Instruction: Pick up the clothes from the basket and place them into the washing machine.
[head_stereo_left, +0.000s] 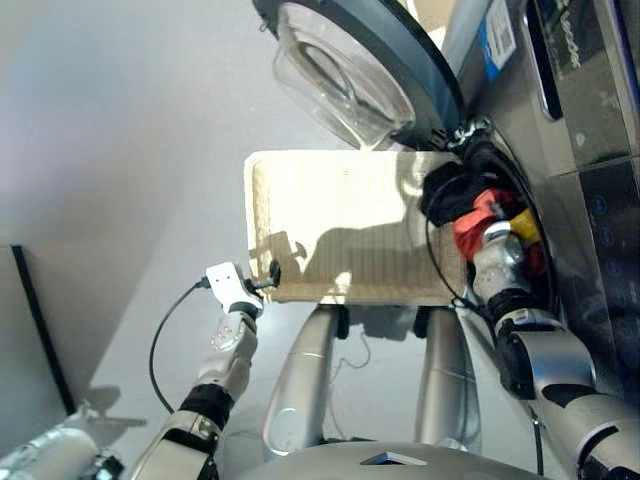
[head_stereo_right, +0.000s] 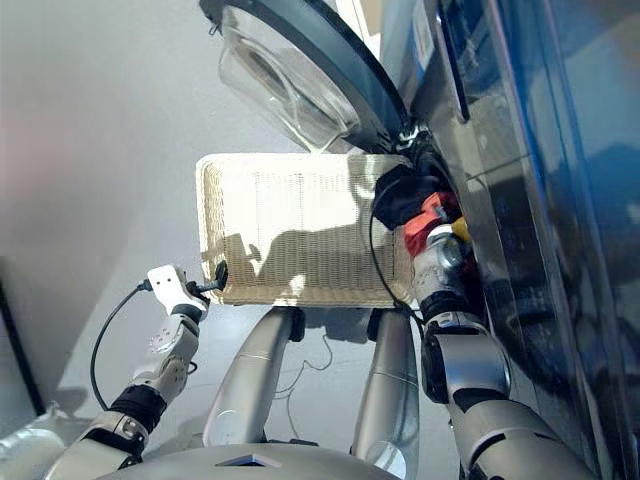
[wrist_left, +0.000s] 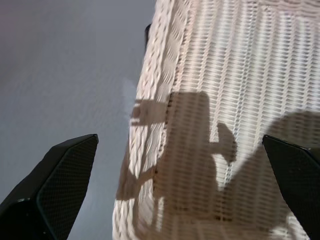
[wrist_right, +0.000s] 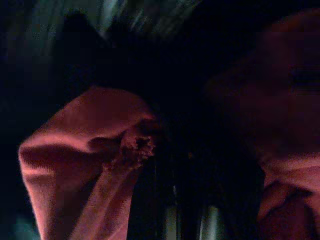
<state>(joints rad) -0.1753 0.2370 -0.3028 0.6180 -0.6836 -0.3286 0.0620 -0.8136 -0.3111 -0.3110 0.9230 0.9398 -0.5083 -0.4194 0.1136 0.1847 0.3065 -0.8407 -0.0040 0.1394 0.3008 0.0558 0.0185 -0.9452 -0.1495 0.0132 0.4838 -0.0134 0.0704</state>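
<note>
Right arm delivers the coral red garment (head_stereo_left: 478, 222) at the round drum mouth of the dark grey glossy washing machine (head_stereo_left: 590, 190).

The coral red cloth sits bunched at the drum opening beside a black garment (head_stereo_left: 447, 192), with the right gripper (head_stereo_left: 492, 238) pushed in among them; cloth hides its fingers, so whether it grips cannot be told. Such garments look light, soft and floppy, likely to drape and snag on the rim, so a pinch on a thick fold seems best. The shallow cream-white woven basket (head_stereo_left: 330, 225) shows no clothes on its visible floor. The left gripper (head_stereo_left: 268, 278) hovers at the basket's near corner, its two black fingers (wrist_left: 55, 190) spread apart around nothing. The clear bowl-shaped glass door (head_stereo_left: 340, 70) hangs open.
</note>
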